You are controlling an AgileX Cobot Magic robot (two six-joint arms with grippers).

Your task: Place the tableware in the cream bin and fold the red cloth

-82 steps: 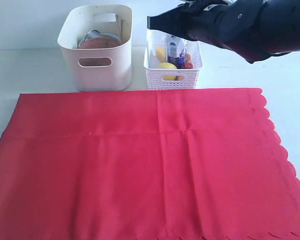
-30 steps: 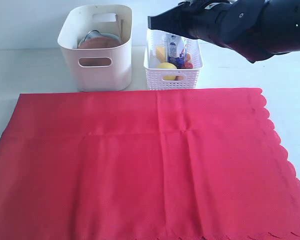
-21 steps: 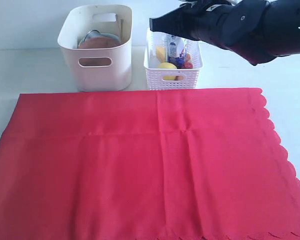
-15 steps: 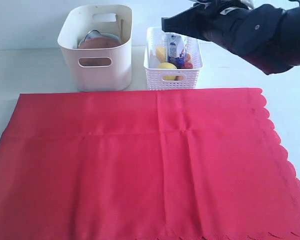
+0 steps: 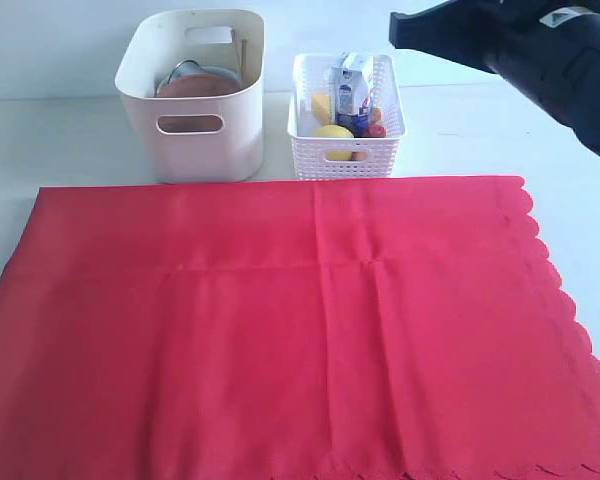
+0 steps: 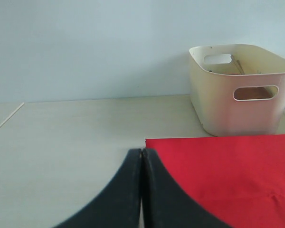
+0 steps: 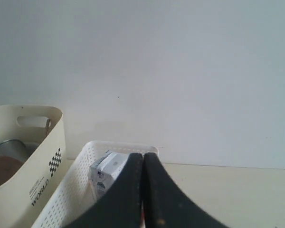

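Note:
The red cloth (image 5: pixel 290 320) lies spread flat over most of the table, its scalloped edge at the right. Behind it stands the cream bin (image 5: pixel 192 95), with a steel cup (image 5: pixel 185 72) and a round brown wooden plate (image 5: pixel 195 86) showing inside. My right gripper (image 5: pixel 396 30) hangs shut and empty in the air, just right of the white basket. In the right wrist view this gripper (image 7: pixel 143 156) points over the basket's rim. My left gripper (image 6: pixel 142 152) is shut and empty beside the cloth's (image 6: pixel 228 171) far-left corner, with the cream bin (image 6: pixel 240 90) beyond it.
A white lattice basket (image 5: pixel 344 150) to the right of the bin holds a milk carton (image 5: pixel 350 90), a yellow fruit (image 5: pixel 334 134) and other food. Bare pale table (image 5: pixel 60 130) runs along the back, with a plain wall behind it.
My right arm has swung to the right and away from above the white basket, uncovering the milk carton. The cloth, bin and basket have not moved.

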